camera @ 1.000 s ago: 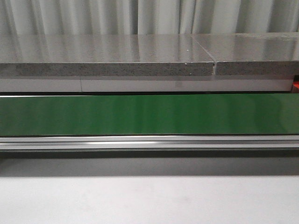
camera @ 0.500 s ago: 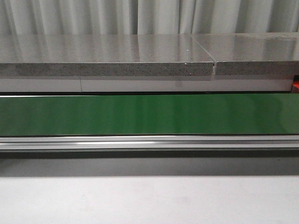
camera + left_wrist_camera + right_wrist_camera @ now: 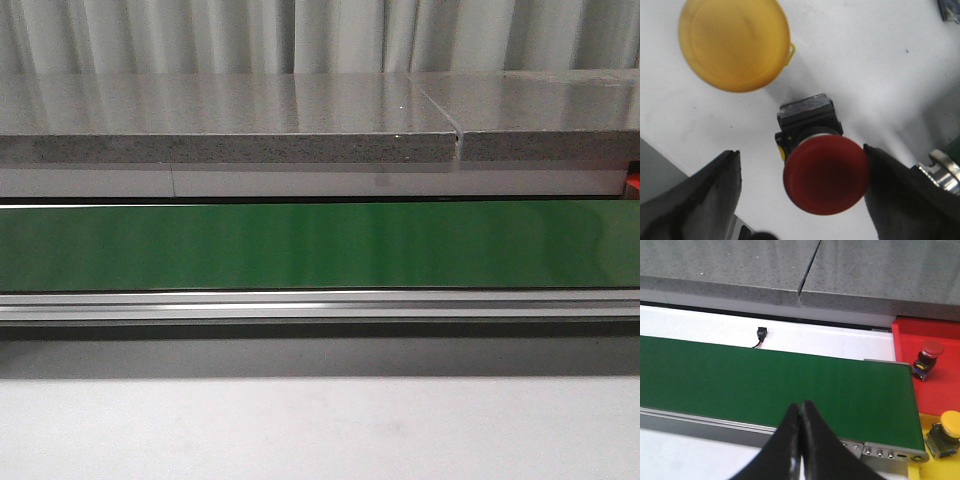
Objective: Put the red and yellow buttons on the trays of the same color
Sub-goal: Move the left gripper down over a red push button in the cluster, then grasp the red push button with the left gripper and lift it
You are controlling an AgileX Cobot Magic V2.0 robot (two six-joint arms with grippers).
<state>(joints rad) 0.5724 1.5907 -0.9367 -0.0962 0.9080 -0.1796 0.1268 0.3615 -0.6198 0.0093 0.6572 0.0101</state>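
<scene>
Straddling a red button [image 3: 826, 175] on the white desk [image 3: 865, 60], the left gripper's [image 3: 800, 200] wide fingers [image 3: 705, 200] must next close.

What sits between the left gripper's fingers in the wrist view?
A red mushroom-head button on its black base, between the open left gripper's fingers.

- The right gripper [image 3: 800, 432] hangs over the near edge of the green conveyor belt [image 3: 770, 385], fingers pressed together, nothing between them.
- Past the belt's end sits the red tray [image 3: 935, 337], a red button [image 3: 927, 359] standing on it just beside the belt.
- Nearer, a yellow button [image 3: 946, 434] stands on the yellow tray [image 3: 940, 467].
- Beyond the belt, a small black connector [image 3: 760, 335] lies on white.
</scene>
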